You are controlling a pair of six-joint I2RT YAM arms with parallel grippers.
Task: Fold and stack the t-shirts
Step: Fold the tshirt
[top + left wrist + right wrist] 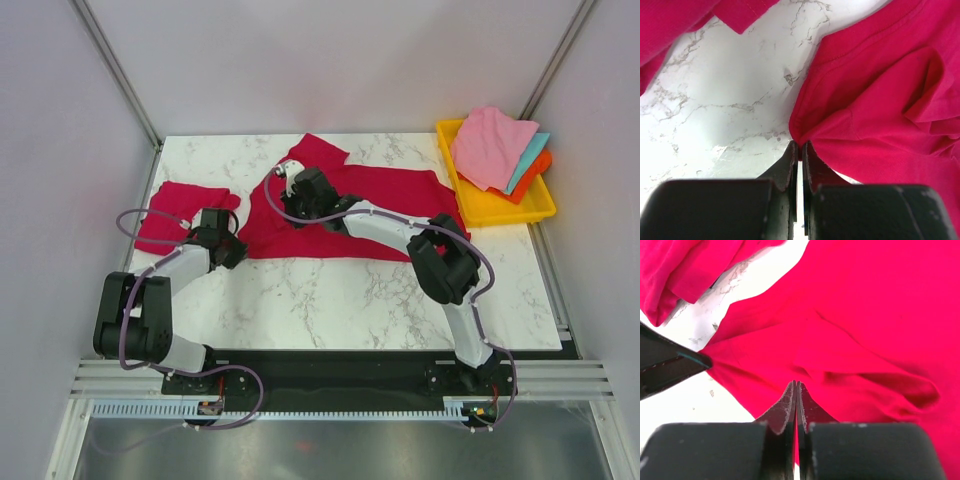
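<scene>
A crimson-red t-shirt (390,205) lies partly spread and rumpled across the back middle of the marble table. A second red t-shirt (175,212) lies folded at the back left. My left gripper (242,250) is shut on the near left edge of the spread shirt; in the left wrist view its tips (800,146) pinch a point of the cloth (880,100). My right gripper (295,203) is over the shirt's left part, shut on nothing, its tips above the cloth.
A yellow tray (500,210) at the back right holds pink, teal and orange cloths. The folded shirt shows at the upper left of both wrist views (670,25) (685,270). Bare marble (340,300) lies in front of the shirts.
</scene>
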